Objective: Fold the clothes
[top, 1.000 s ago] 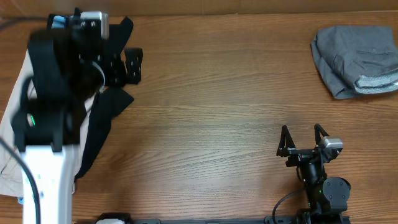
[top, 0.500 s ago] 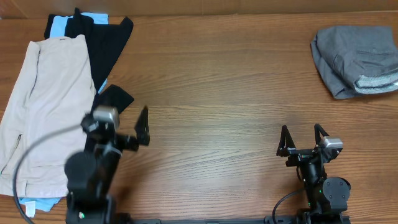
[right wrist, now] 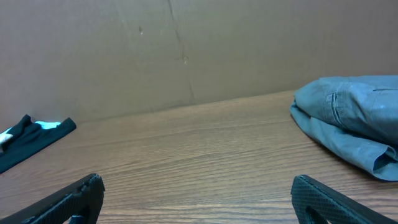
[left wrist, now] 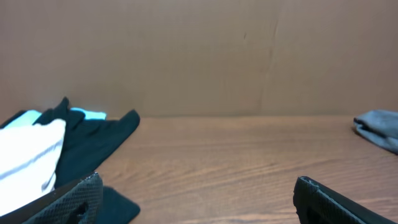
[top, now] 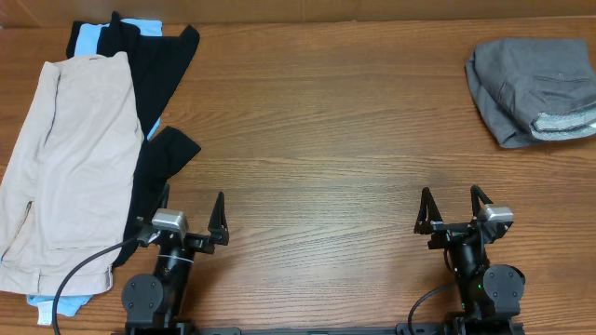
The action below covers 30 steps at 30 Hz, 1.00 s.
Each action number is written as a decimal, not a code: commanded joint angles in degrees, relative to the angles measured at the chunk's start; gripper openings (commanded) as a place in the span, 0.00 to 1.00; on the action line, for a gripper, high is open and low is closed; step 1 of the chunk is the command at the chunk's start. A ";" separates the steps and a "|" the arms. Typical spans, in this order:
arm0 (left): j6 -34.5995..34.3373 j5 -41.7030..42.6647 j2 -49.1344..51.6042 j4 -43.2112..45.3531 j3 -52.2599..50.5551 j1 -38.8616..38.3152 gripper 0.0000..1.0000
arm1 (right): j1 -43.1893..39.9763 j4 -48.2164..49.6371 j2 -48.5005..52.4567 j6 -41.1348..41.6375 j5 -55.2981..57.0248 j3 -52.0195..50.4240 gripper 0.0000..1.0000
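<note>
The mid-grey shorts (top: 533, 88) lie folded in a bundle at the table's back right corner. They also show in the right wrist view (right wrist: 351, 121) and at the right edge of the left wrist view (left wrist: 380, 127). My left gripper (top: 190, 210) is open and empty near the front left, beside a black garment (top: 158, 154). My right gripper (top: 451, 208) is open and empty near the front right, well short of the shorts. Both grippers' fingers show spread wide in the left wrist view (left wrist: 199, 199) and in the right wrist view (right wrist: 198, 196).
Beige shorts (top: 60, 158) lie flat at the far left on top of the black garment and a light blue cloth (top: 93, 37). A brown cardboard wall (right wrist: 186, 50) stands behind the table's far edge. Bare wooden tabletop (top: 326, 140) lies between the piles.
My left arm has drawn back from over the left pile to the front left of the table. The right arm and the grey shorts have not moved.
</note>
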 commanded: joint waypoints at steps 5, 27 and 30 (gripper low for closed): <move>0.66 -0.74 -4.52 -3.52 -1.36 0.44 1.00 | 0.28 0.15 -0.68 -0.02 0.55 -0.61 1.00; 0.02 1.60 -5.11 -9.29 -1.36 4.17 1.00 | 0.28 0.15 -0.68 -0.02 0.57 -0.61 1.00; 0.00 1.62 -5.11 -9.29 -1.36 4.17 1.00 | 0.28 0.15 -0.68 -0.02 0.55 -0.61 1.00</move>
